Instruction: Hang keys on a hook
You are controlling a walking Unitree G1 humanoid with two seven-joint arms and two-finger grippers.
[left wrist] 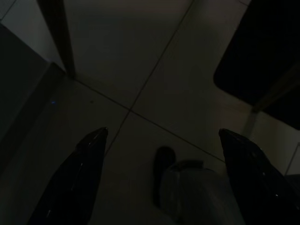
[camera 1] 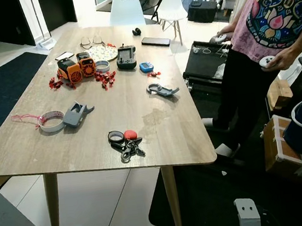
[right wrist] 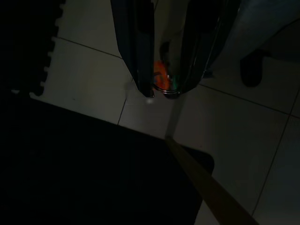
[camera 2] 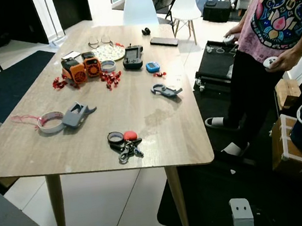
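Red-tagged keys (camera 1: 125,142) — flat, lengthwise down-table

We see a matt pale wood-grain table (camera 1: 158,128) with a faint smudgy patch near its middle, and on its near edge a bunch of dull metal keys (camera 1: 126,148) with a glossy red plastic tag (camera 1: 130,134). The floor (camera 1: 118,205) looks like smooth, slightly shiny pale tile, the far chairs (camera 1: 126,8) smooth white plastic, and the left gripper's fingers (left wrist: 84,178) glossy black.

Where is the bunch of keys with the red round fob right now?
The bunch of keys with the red round fob lies on the wooden table near its front edge, right of the grey tape dispenser.
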